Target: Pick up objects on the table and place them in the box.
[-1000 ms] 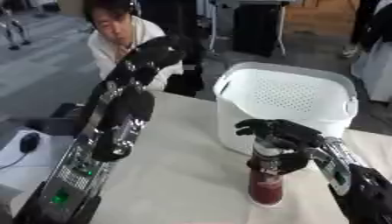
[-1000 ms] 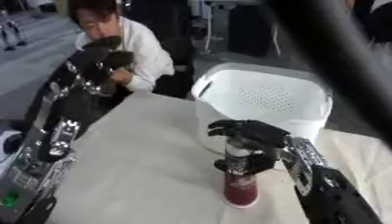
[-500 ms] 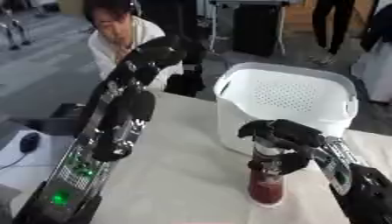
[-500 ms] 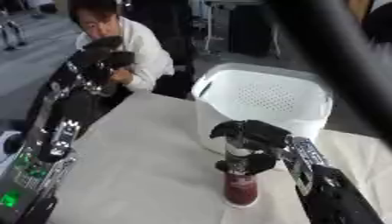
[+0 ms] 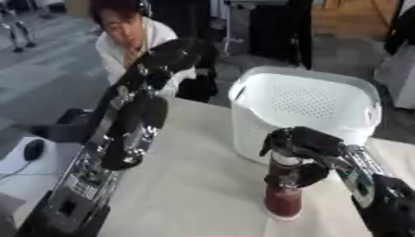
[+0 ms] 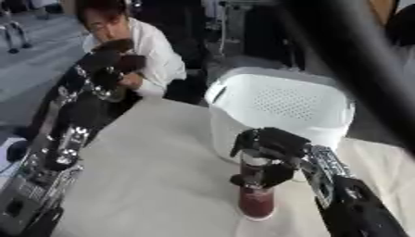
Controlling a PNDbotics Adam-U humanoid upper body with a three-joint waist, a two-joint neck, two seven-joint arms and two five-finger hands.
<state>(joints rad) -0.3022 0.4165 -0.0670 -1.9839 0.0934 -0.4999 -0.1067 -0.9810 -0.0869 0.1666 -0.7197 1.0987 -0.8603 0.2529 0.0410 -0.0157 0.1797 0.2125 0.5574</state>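
A dark red can with a white top stands upright on the cream table (image 5: 186, 185), just in front of the white perforated basket (image 5: 312, 104). My right hand (image 5: 298, 146) comes in from the lower right and has its fingers curled round the can's upper part. My left arm reaches up along the left side, and its hand (image 5: 166, 60) is raised high above the table's far left edge with fingers curled, holding nothing I can see.
A person in a white shirt (image 5: 134, 39) sits beyond the far table edge, behind my left hand. A dark mouse (image 5: 32, 149) lies on a side surface at the left. Bare tabletop lies between my left arm and the can.
My right hand's fingers have closed further round the can's top. The can still stands in the same spot, and the left arm has stayed raised.
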